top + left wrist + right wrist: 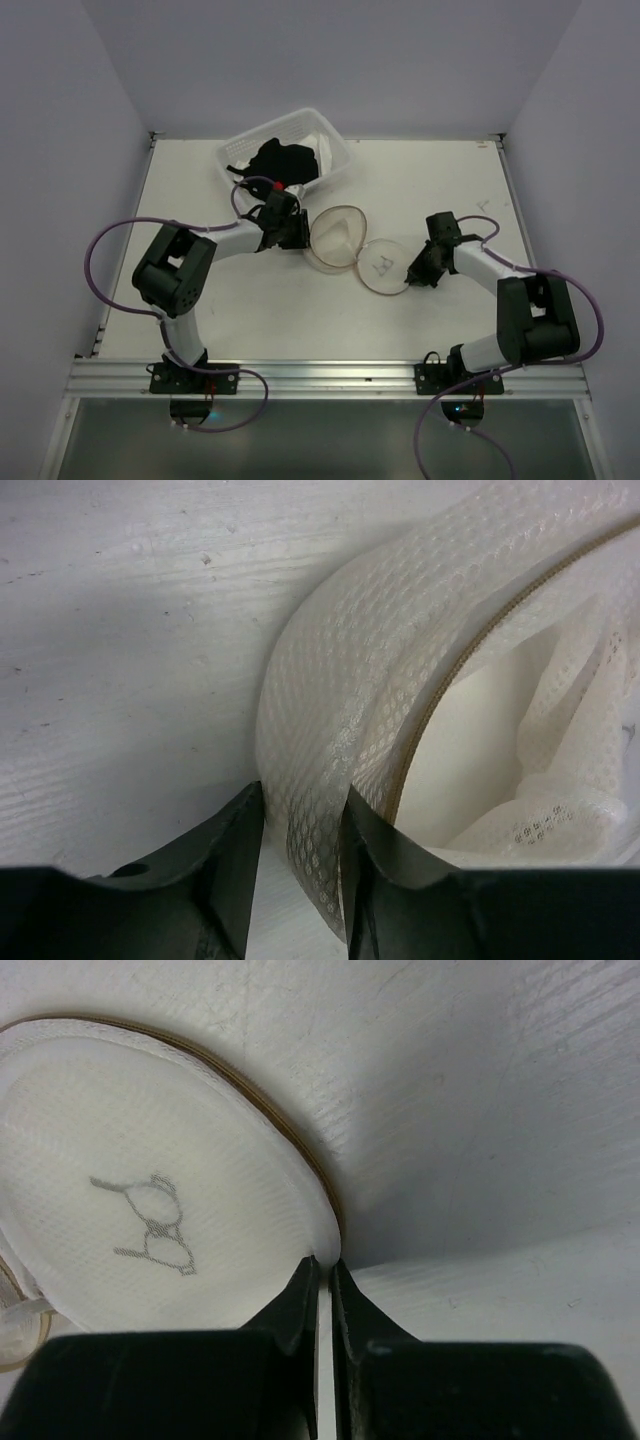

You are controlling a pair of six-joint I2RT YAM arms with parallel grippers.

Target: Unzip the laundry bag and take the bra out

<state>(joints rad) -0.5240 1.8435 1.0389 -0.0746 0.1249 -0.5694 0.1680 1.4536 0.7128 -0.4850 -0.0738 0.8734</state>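
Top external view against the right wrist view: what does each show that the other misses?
Only the top external view shows the white plastic basket holding the black bra, plus the left pincer at the open mesh half of the laundry bag. Only the right wrist view shows, close up, the right pincer shut on the tan-trimmed rim of the bag's flat face. Both show that flat face with its bra drawing and the white table.
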